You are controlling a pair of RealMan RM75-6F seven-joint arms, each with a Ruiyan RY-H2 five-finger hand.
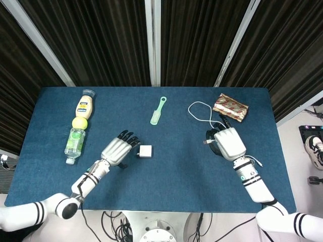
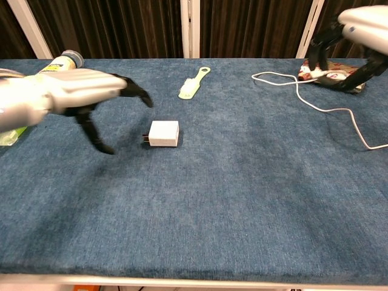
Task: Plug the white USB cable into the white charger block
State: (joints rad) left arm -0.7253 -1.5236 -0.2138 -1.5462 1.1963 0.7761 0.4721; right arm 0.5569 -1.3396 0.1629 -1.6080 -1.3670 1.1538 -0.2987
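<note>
Charger block [image 1: 145, 150] sits mid-table, prongs facing the left hand [image 1: 118, 149], whose fingers hang spread and empty just beside it. Right hand [image 1: 228, 143] pinches the cable [image 2: 315, 104] plug, raised well apart. A clumsy grab could knock the light block skidding away.
</note>
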